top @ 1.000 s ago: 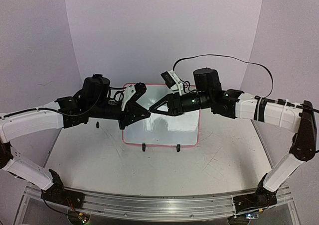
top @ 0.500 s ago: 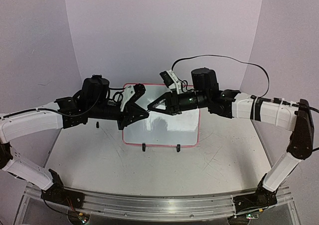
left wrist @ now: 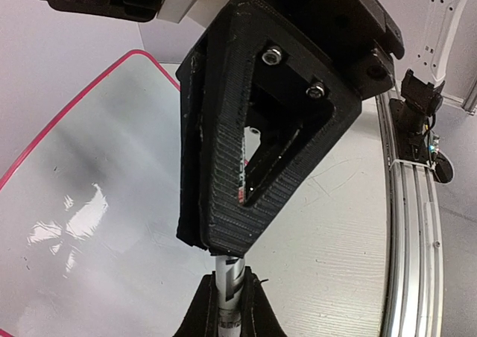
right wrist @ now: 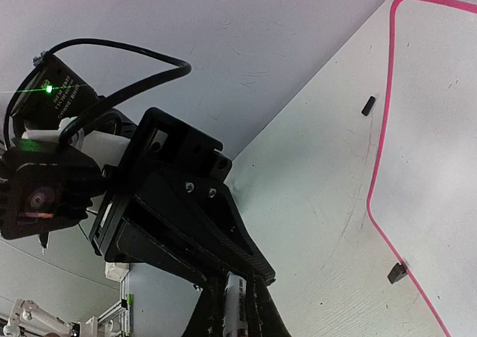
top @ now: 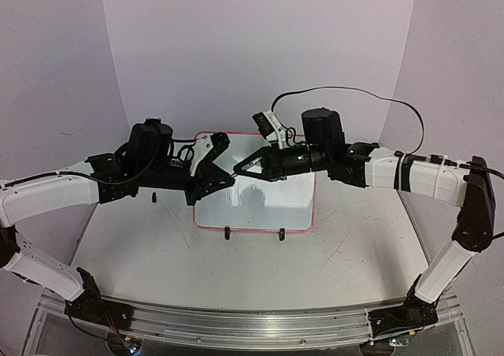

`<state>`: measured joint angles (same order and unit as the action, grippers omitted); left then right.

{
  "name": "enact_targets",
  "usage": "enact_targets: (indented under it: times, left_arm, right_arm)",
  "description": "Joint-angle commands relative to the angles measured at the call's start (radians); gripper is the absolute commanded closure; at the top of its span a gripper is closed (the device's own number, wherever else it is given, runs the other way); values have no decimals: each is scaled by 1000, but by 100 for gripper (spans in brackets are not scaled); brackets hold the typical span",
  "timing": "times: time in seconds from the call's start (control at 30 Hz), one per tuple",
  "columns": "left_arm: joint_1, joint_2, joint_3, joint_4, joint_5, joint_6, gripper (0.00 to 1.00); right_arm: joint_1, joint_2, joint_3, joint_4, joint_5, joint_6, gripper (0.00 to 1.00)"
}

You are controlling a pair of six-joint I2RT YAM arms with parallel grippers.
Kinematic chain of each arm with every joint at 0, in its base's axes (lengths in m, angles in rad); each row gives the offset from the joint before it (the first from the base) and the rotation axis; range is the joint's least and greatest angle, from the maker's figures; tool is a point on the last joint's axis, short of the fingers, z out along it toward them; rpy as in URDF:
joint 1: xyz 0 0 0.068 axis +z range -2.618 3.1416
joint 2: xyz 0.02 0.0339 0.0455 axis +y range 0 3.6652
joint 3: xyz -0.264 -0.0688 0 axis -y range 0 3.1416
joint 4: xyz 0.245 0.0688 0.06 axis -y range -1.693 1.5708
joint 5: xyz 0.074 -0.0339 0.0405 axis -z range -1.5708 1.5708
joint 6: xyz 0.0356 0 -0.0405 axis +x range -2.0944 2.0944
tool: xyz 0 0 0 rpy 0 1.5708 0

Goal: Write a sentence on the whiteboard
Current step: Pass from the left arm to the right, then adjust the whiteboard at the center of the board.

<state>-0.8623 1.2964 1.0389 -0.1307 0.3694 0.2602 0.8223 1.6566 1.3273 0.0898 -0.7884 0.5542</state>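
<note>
Left gripper (left wrist: 229,303): clenched on one end of the marker (left wrist: 230,271), with the pale barrel running up out of its own fingers in the left wrist view.
Right gripper (right wrist: 235,307): clamped shut on the other end of the same marker, its tips nose to nose with the left gripper's tips.
Marker: held in the air by both grippers and well clear of the table (top: 142,254). Only a short stretch shows bare between the two sets of fingers.
Long axis: running left to right and roughly level, in line with both grippers, from one wrist straight toward the other.
Whiteboard (top: 260,208): on the table below the meeting point, with a pink rim and two black clips (top: 228,232) at its near edge. Leaning back, not lying flat.
Sentence: none visible; the board face is blank.
Nearer arm: neither, since both meet above the left half of the board.
Step in hand: probably handing the marker from the left gripper to the right. Which end is the cap, cannot tell.
Next move: most likely the left gripper opens and leaves the marker in the right, then a turn of the tip down toward the board, as the marker lies across it, not pointing at it.
Risk: an off-axis pull could twist the barrel in either grip.
</note>
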Motion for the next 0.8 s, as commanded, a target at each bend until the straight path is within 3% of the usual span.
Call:
enact_targets:
  times: [0.0, 0.03, 0.1, 0.13, 0.17, 0.3, 0.47, 0.57, 0.67, 0.77]
  left_arm:
    - [7, -29, 21, 34, -16, -41, 85]
    - [23, -37, 24, 31, 6, -70, 73]
    - [93, -66, 14, 41, 116, -150, 34]
    - [129, -82, 5, 51, 166, -196, 22]
    - [157, -99, -7, 61, 191, -242, 19]
    - [233, -178, -72, 78, 130, -382, 19]
    - [353, -180, -175, 126, 17, -701, 28]
    - [352, -193, -303, 258, 48, -855, 31]
    - [258, -177, -371, 249, -25, -902, 32]
    - [82, -145, -413, 243, -221, -998, 28]
  right_arm:
    - [7, -36, -40, 65, 45, -27, 100]
    - [5, -53, -58, 65, 80, -41, 100]
    - [5, -104, -103, 65, 178, -89, 100]
    - [5, -131, -124, 65, 224, -114, 100]
    - [5, -160, -142, 64, 258, -148, 100]
    - [6, -269, -225, 39, 403, -312, 100]
    - [5, -396, -312, 30, 607, -454, 100]
    - [5, -434, -322, 16, 706, -475, 100]
    - [5, -457, -323, 12, 781, -479, 100]
    - [5, -477, -320, -1, 849, -511, 100]
